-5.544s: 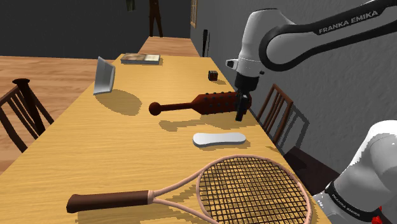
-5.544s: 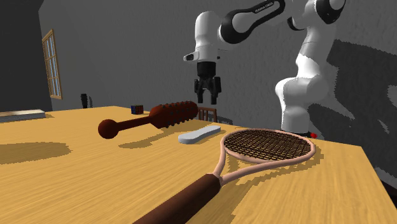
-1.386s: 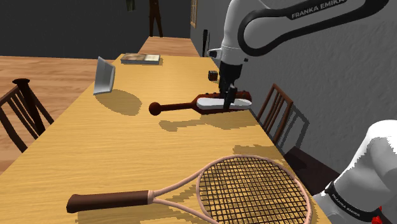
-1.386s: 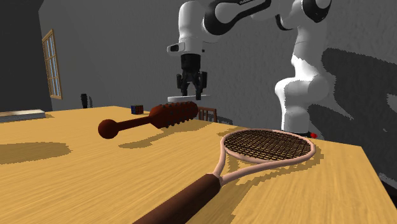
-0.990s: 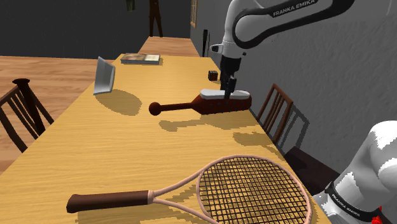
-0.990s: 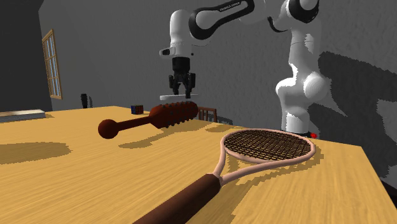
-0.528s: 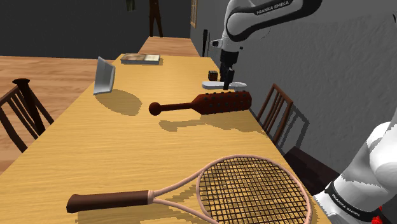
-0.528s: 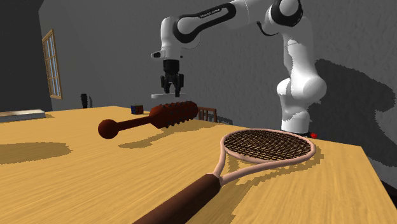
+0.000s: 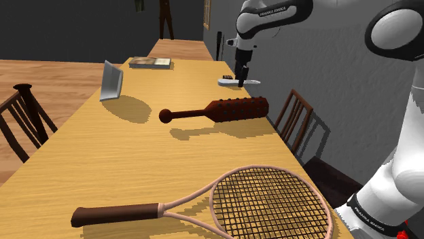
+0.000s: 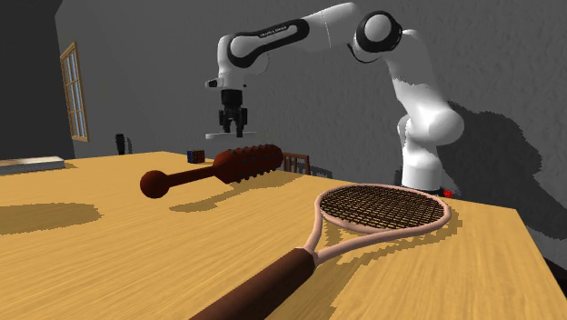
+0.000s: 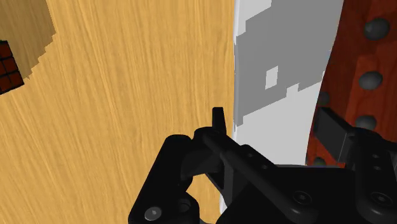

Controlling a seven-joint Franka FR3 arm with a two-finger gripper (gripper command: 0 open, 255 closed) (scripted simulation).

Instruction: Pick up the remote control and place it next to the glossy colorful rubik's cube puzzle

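Observation:
My black gripper [image 9: 240, 83] is shut on the white remote control [image 9: 252, 82] and holds it level in the air above the far end of the wooden table [image 9: 136, 149]. In the wrist view the remote [image 11: 280, 76] is clasped between the two fingers [image 11: 219, 121], and the gripper [image 11: 277, 127] hangs over bare table beside the club [image 11: 362, 70]. The dark rubik's cube [image 10: 194, 155] sits on the table beyond the club, a little past the gripper [image 10: 233, 134]. A corner of the cube [image 11: 9, 67] shows off to one side of the remote.
A studded brown club [image 9: 217, 110] lies across the table below the gripper. A tennis racket [image 9: 224, 200] lies at the near end. A grey upright object [image 9: 111, 81], a flat book [image 9: 150, 62] and a dark cylinder [image 9: 219, 46] stand farther off. Chairs [image 9: 295, 122] flank the table.
The arm has carried the remote from the table between the club and the racket farther away across the table, toward the cube. The grip has closed on the remote.

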